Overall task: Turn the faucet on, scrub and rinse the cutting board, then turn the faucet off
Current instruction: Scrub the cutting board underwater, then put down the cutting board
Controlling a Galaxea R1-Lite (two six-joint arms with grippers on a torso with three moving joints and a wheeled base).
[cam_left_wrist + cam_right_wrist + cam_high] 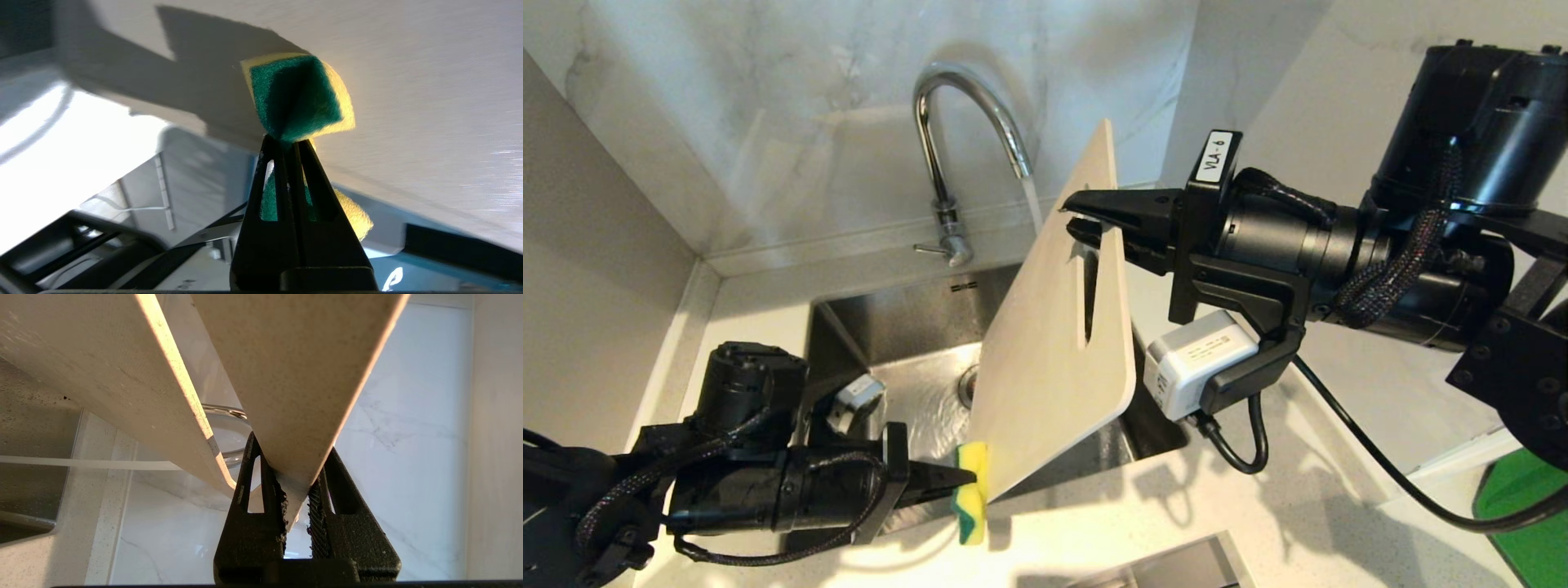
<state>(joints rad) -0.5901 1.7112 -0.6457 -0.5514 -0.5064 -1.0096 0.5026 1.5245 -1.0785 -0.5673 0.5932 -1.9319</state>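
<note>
A tall chrome faucet [947, 147] with an arched gooseneck spout stands behind the sink, its thin side lever pointing out near the base. Water runs from the spout in a pale stream. A large cream-white cutting board [1045, 343] with rounded corners is held up over the basin, tilted steeply on edge, its long narrow handle slot near the upper end. The stream falls just behind the board's upper edge. The board's lowest corner hangs over the front rim of the sink, touching a green-and-yellow sponge.
</note>
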